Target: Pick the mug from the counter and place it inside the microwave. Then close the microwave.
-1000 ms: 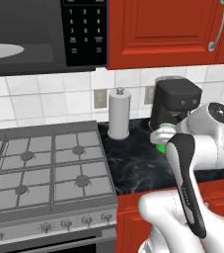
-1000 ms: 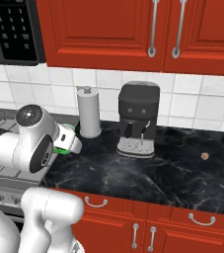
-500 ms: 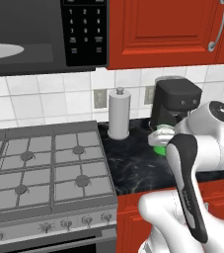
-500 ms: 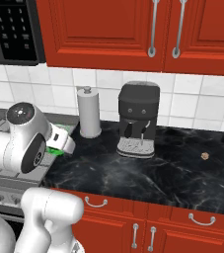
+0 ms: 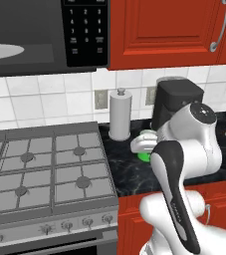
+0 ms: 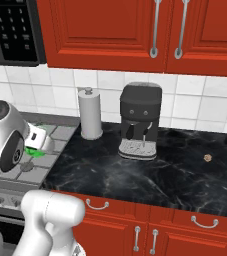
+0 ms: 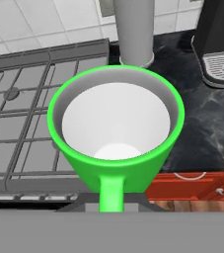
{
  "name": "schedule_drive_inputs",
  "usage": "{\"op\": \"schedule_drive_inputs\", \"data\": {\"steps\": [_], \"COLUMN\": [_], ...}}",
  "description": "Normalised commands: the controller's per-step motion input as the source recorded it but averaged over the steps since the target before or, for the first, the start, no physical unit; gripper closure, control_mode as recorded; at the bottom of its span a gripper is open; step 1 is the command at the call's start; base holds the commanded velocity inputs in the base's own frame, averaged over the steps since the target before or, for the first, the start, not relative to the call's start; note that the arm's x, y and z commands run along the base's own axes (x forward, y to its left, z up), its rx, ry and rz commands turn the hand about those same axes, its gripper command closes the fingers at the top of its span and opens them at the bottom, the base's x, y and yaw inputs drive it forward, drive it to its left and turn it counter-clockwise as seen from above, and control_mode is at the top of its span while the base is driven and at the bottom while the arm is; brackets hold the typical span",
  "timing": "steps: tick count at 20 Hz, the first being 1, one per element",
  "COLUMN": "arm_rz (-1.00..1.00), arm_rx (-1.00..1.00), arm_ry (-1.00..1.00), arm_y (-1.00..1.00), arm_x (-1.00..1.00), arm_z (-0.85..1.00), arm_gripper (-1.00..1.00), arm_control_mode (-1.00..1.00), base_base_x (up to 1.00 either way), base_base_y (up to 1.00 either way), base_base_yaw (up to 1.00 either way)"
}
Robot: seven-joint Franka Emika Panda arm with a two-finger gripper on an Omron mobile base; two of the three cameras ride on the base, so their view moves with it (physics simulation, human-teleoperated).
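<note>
Even rendered light, sharp, faint shadows

We are in a home kitchen. We see a gas stove (image 5: pixel 40 174) under a microwave (image 5: pixel 45 35), red cabinets (image 6: pixel 135 30) over a dark marbled counter (image 6: pixel 150 180), a coffee machine (image 6: pixel 140 127) and a paper towel roll (image 6: pixel 90 115).

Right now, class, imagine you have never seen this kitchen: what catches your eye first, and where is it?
The bright green mug stands out, seen from above in the hand view, empty and white inside, held off the counter in the shut hand near the stovetop's right edge. Behind it stand a paper towel roll and a black coffee machine. The dark microwave hangs above the stove.
</note>
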Motion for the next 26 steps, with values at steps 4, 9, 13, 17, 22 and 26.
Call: {"op": "schedule_drive_inputs", "data": {"steps": [4, 9, 13, 17, 22, 26], "arm_rz": [0.0, 0.0, 0.0, 0.0, 0.0, 0.0], "arm_rx": [0.15, 0.13, 0.03, 0.0, 0.0, 0.0], "arm_ry": [0.0, 0.0, 0.0, 0.0, 0.0, 0.0], "arm_y": [-0.34, -0.59, -0.36, -0.03, 0.0, 0.0], "arm_x": [0.22, 0.01, 0.0, 0.0, 0.0, 0.0], "arm_z": [-0.44, -0.19, 0.0, 0.0, 0.0, 0.0], "arm_gripper": [1.0, 1.0, 1.0, 1.0, 1.0, 1.0], "arm_control_mode": [-1.0, -1.0, -1.0, -1.0, -1.0, -1.0], "base_base_x": [0.0, 0.0, 0.0, 0.0, 0.0, 0.0], "base_base_y": [0.0, 0.0, 0.0, 0.0, 0.0, 0.0], "base_base_yaw": [0.0, 0.0, 0.0, 0.0, 0.0, 0.0]}}
